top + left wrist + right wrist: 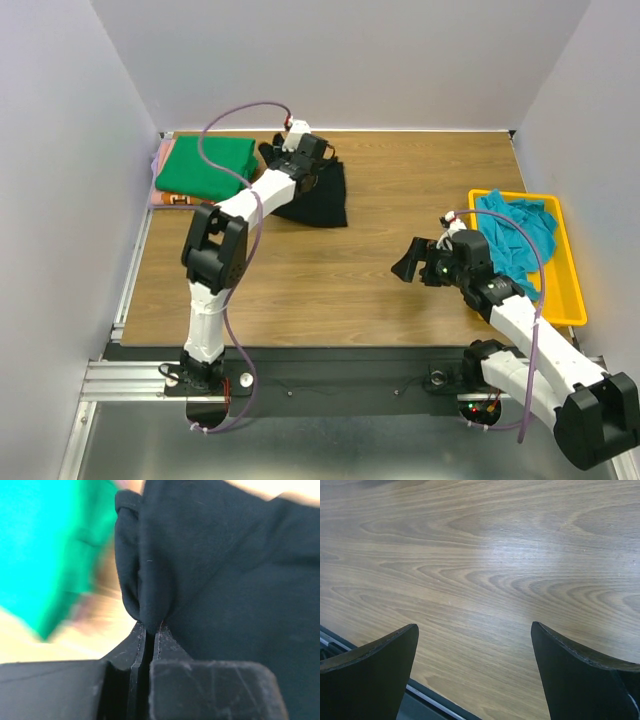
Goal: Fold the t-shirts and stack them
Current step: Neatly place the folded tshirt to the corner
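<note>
Green t-shirt (205,167) lay folded at the far left corner of the bench (350,285), with the black t-shirt (325,200) just to its right. Your left tool (149,630) was clamped on a fold of the black cloth, so the green shirt lay leftward of that grip, nearer your left arm. Your right tool (412,260) hung spread apart over bare wood, near the teal-blue t-shirt (515,235) heaped in the yellow tray (572,300).

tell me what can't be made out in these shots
Top view: orange-pink cloth shirt mostly hidden under the bright green cloth shirt.
Top view: left arm covers the far part of the soft black cloth shirt.
Left wrist view: green shirt blurred.
</note>
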